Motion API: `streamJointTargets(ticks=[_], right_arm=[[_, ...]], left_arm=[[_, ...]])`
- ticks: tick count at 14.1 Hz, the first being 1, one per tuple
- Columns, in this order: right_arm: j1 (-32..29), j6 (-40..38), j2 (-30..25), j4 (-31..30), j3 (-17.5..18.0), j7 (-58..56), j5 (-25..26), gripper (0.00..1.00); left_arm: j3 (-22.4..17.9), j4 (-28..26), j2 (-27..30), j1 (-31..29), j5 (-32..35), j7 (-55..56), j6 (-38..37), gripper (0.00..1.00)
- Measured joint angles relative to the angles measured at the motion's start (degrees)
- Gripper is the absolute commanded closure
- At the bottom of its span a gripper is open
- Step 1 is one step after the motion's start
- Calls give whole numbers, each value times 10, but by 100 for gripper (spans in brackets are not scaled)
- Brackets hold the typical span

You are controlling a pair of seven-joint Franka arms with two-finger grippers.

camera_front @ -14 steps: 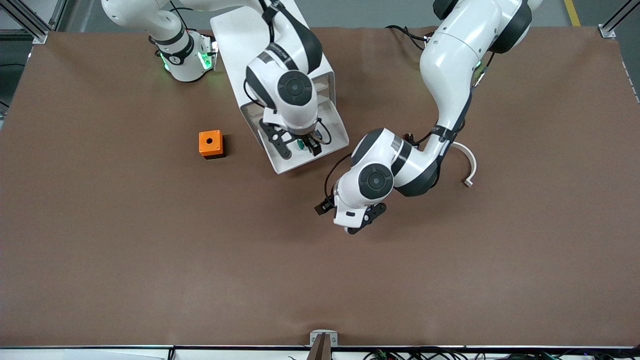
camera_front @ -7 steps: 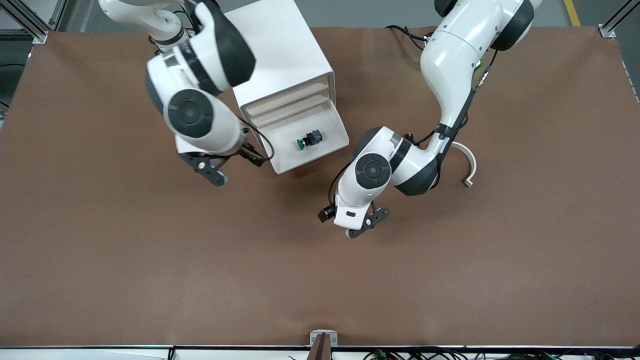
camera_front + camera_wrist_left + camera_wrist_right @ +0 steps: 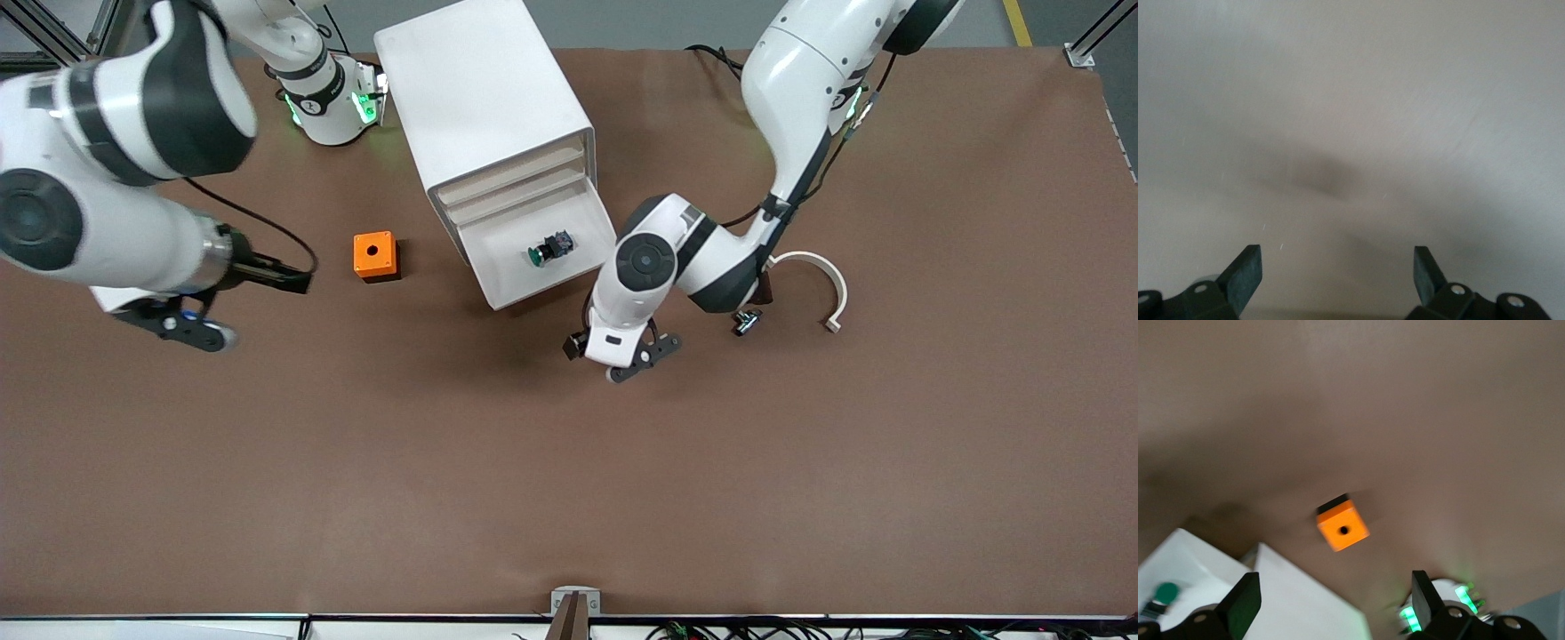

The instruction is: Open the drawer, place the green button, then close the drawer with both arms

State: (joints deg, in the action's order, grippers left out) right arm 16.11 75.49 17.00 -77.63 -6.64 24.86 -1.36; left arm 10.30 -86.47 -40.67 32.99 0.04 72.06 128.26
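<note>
- The right gripper (image 3: pixel 178 324), jaws wide and empty, has swung away from the drawer (image 3: pixel 597 233) to bare table near the one orange cube (image 3: pixel 374 256).
- One button (image 3: pixel 548 249) now lies in the open drawer, so only closing remains.
- The left gripper (image 3: pixel 629 357), wide and empty, hovers just before the drawer's front.

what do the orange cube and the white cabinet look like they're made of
Orange cube: likely plastic, perhaps printed; flat, saturated colour, matte faces, crisp edges, round hole on top, dark base.
White cabinet: probably plastic or painted sheet; smooth, uniform, slightly glossy, rounded corners. Its open drawer looks the same white; hard to say more.
</note>
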Motion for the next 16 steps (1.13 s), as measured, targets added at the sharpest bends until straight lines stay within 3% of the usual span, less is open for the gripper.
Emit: streamJointTargets(ticks=[6,16], right_arm=[[-104,-7,-2,27,1,-228,13,0],[-130,1,-2,41,3,-266,13,0]], left_arm=[[1,-33,1,59,12,45,1,0],[20,-36,4,104,13,80,-43,0]])
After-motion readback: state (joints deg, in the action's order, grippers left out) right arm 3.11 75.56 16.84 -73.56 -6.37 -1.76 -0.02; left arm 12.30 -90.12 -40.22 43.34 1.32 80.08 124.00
